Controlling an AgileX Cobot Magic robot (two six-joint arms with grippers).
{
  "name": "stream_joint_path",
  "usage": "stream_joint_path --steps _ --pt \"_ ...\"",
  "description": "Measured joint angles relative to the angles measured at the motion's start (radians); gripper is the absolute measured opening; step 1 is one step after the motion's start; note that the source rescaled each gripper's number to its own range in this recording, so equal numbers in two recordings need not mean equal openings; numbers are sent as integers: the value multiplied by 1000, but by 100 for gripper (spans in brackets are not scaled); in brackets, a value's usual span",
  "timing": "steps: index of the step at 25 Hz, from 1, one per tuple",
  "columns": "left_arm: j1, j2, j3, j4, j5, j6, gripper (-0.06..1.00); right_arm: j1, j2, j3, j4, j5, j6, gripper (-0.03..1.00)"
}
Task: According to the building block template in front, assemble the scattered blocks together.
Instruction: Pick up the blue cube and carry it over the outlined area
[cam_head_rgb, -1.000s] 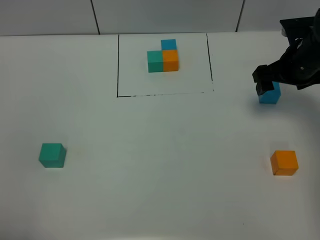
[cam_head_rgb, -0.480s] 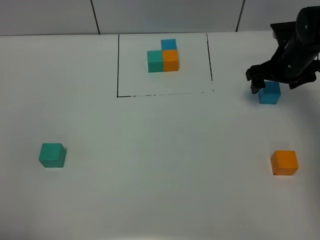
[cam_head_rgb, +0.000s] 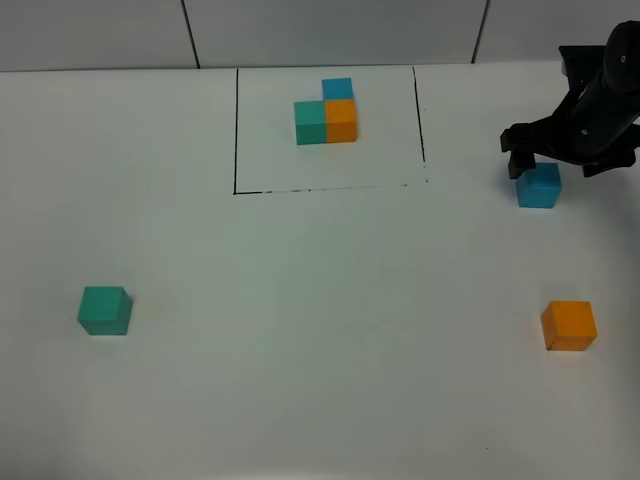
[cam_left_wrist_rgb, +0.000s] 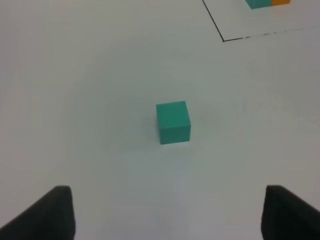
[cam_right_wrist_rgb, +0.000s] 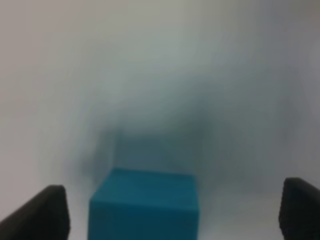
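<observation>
Teal block (cam_head_rgb: 104, 310) matt, smooth; table (cam_head_rgb: 320, 380) matt.

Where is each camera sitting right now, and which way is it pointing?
Exterior high: mounted above, looking down on the table: outlined template, teal cube, orange cube, blue cube; only the right gripper shows.
Left wrist: on the left arm, looking past the open left gripper at the teal cube; template corner beyond it.
Right wrist: close and blurred, blue cube between the open right gripper's jaws.
Shared: the high view also shows both wrist views' cubes.
</observation>
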Motion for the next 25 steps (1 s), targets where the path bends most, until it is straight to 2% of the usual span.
stream_joint_path --steps 8,11,12,13,14,15,16,21,25 --pt "0 0 0 0 0 0 87 0 45 -2 0 1 0 72" --pt "0 0 0 0 0 0 87 0 50 -2 0 18 0 65" --pt "0 0 0 0 0 0 87 0 50 -2 0 26 5 57" --pt "0 0 0 0 0 0 87 0 50 -2 -1 31 10 45" --pt "0 0 0 0 0 0 87 0 50 -2 0 34 18 31" --pt "0 0 0 0 0 0 87 0 50 -3 0 37 23 9" --pt "0 0 0 0 0 0 87 0 50 -4 0 39 28 1" --pt "0 0 0 0 0 0 87 12 29 -4 -20 77 -2 1" --pt "0 0 0 0 0 0 87 71 -53 -4 -50 128 -36 1"
